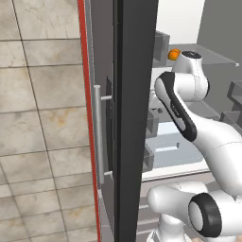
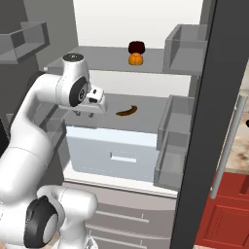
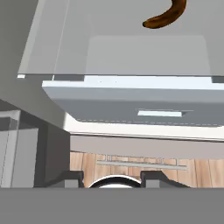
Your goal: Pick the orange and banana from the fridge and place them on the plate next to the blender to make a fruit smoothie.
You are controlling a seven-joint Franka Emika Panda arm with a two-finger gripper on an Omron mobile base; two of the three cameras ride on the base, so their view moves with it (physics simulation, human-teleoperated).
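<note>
**Fridge open, fruit on the shelves**

Fridge [image 2: 121,29] stood open, with its dark door [image 1: 134,118] edge-on in the left base view and cutting off much of the inside there. A silver bar handle [image 1: 98,134] ran down beside that door, next to a red strip [image 1: 87,94] and a tiled wall [image 1: 38,104].

The orange [image 2: 135,59] sat on the upper shelf, just in front of a dark red thing [image 2: 137,46] that I could not identify. The banana [image 2: 127,111] lay on the glass shelf [image 3: 131,52] below, apart from the orange, above a pale drawer [image 2: 116,153]. Clear bins [image 2: 185,48] lined the right side of the inside.

The gripper [image 2: 83,114] hung at the left of the banana's shelf, near the banana but apart from it, touching no fruit. In the hand view the fingers [image 3: 70,178] rose at the bottom edge with a gap between them and nothing held; whether they were fully released I could not tell. The arm's own white links stood between the left base camera and the lower shelves.

No writing or labels could be read.
</note>
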